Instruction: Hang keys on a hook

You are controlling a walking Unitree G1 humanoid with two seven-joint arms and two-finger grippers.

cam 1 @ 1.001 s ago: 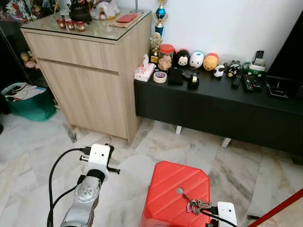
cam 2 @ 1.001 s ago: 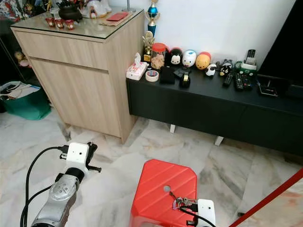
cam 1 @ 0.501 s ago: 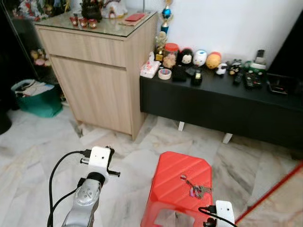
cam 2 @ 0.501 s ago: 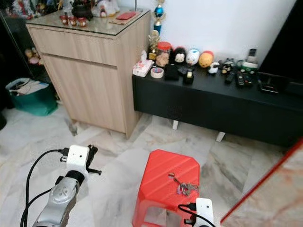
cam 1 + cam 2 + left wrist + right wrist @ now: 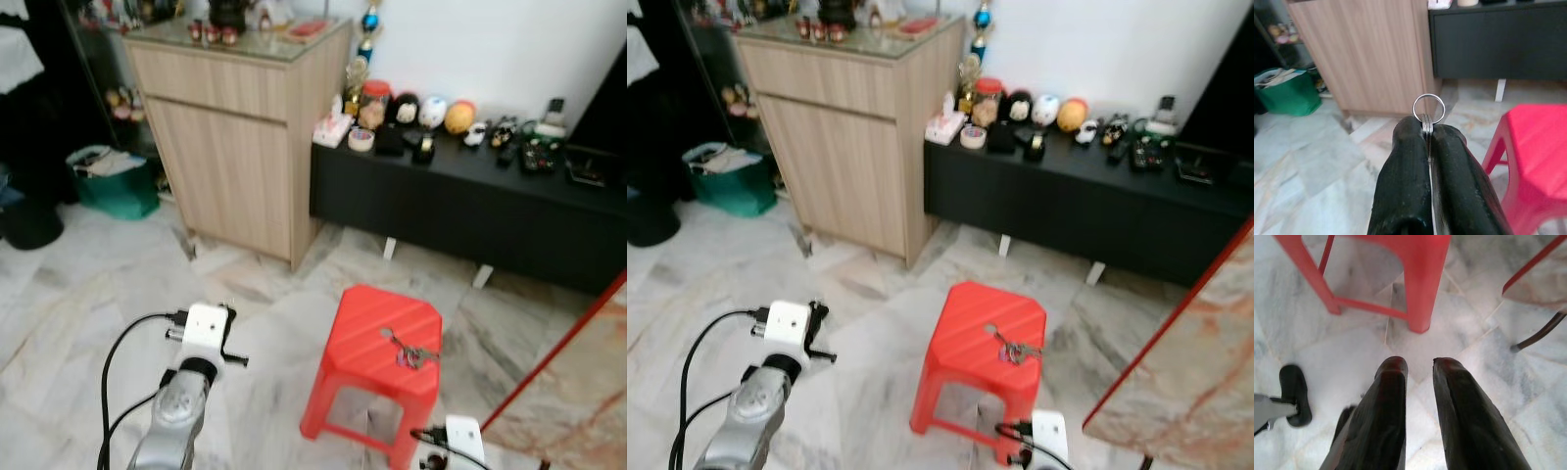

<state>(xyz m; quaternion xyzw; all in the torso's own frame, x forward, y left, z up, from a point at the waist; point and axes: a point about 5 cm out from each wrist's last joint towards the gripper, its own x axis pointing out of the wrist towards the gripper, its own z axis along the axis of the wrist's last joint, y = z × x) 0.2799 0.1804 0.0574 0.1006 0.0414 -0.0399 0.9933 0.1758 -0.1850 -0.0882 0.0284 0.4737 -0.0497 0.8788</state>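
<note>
Red stool (image 5: 384,345) on marble floor (image 5: 88,294); wooden cabinet (image 5: 235,147) beyond.
Keys (image 5: 407,351) lay atop stool; left claw (image 5: 1428,128) pinched a key ring (image 5: 1428,108); right claw (image 5: 1418,369) hung parted, below.

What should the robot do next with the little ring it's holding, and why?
Probably turn and look for a hook. The left gripper is shut on a key ring, but I see no hook nearby. A bunch of keys lies on the red stool, and the right gripper hangs open above the floor.
</note>
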